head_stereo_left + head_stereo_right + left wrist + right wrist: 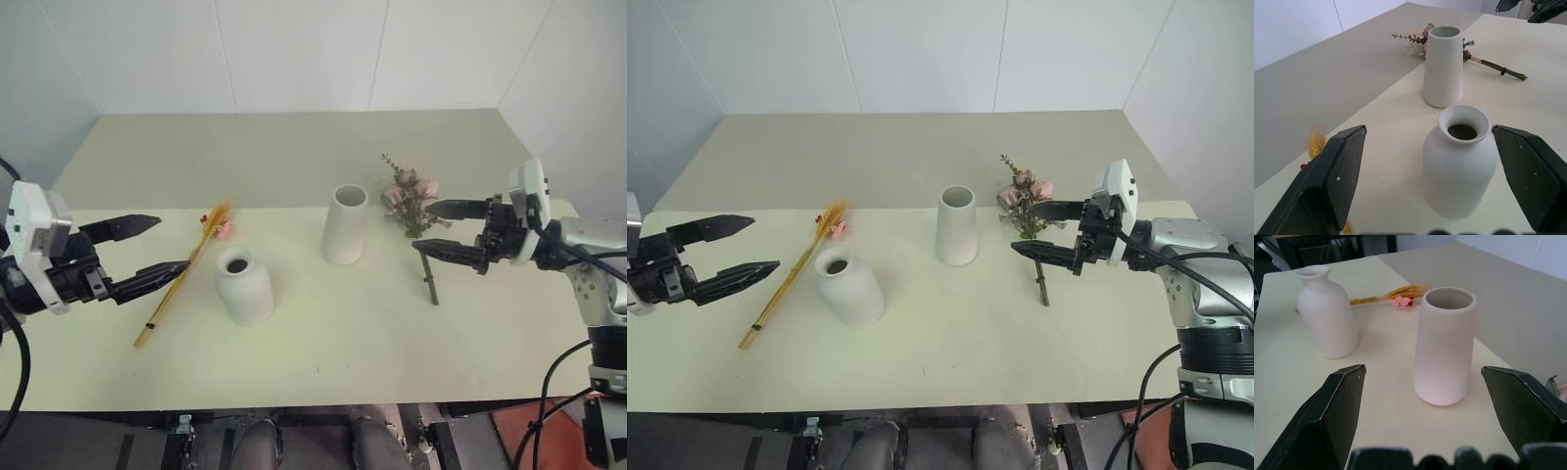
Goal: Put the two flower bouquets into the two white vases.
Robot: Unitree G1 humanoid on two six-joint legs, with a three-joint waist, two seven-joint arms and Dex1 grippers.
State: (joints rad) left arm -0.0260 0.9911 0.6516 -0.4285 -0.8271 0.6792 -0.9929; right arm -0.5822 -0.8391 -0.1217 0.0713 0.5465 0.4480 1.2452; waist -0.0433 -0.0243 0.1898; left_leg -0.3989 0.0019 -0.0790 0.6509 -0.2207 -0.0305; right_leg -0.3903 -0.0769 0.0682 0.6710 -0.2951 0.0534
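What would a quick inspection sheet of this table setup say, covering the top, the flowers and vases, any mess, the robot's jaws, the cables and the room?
Surface: pale table, bare apart from the job's things.
Job's things: tall vase and short narrow-mouthed vase stand upright and empty near the middle. Wheat bunch lies flat on the robot's left of the short vase. Rose bouquet lies flat on the robot's right of the tall vase.
Clutter: nothing seen.
Grippers: left gripper hovers by the wheat bunch, jaws open, holding nothing. Right gripper hovers over the rose bouquet's stem, jaws open, holding nothing.
Cables: black cables hang along the right arm, off the table.
Surroundings: plain white walls behind.
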